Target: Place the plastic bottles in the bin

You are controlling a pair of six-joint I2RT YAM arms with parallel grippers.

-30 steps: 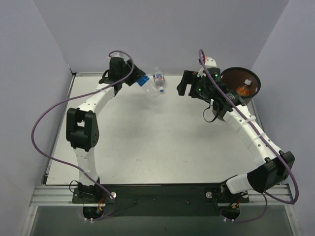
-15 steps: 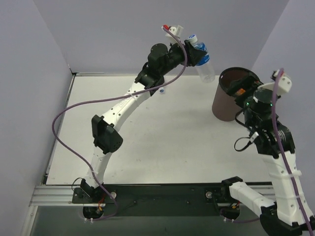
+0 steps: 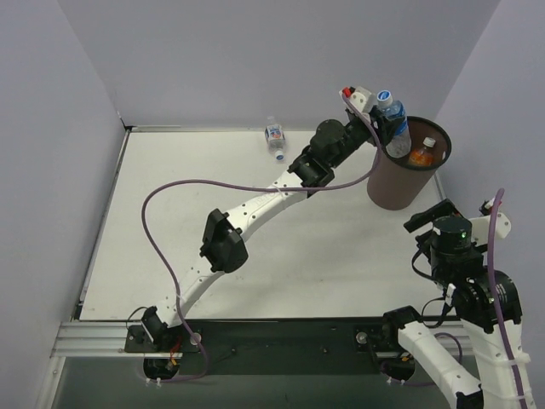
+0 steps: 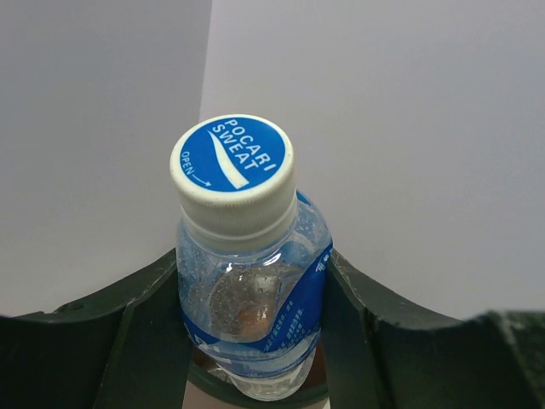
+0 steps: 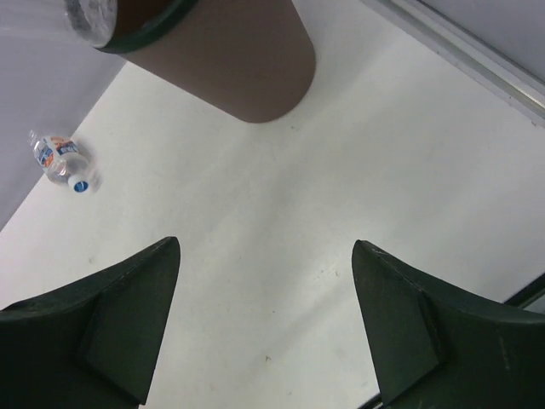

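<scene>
Left gripper (image 3: 385, 122) clamped on blue-labelled bottle (image 4: 247, 256), cap reading "POCARI SWEAT" and "OPEN", over the bin (image 3: 393, 183) rim, orange bottle (image 3: 420, 154) inside; right gripper (image 5: 264, 332) spread, empty; another labelled bottle (image 3: 275, 139) lying on the table (image 3: 341, 256).

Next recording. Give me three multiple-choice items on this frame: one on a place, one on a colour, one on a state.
1. Where does the white-blue labelled bottle lie?
A) on the table, by the far wall
B) on the black base rail
C) at the table's near left corner

2. What colour is the cap top of the Pocari Sweat bottle held in the left hand?
A) red
B) blue
C) green

3. What state is the right hand in?
A) shut on a bottle
B) shut on nothing
C) open, holding nothing

Answers:
1 A: the top view shows it at the table's far edge.
2 B: the left wrist view shows a blue top with white lettering.
3 C: its fingers stand wide apart with only table between them.
</scene>
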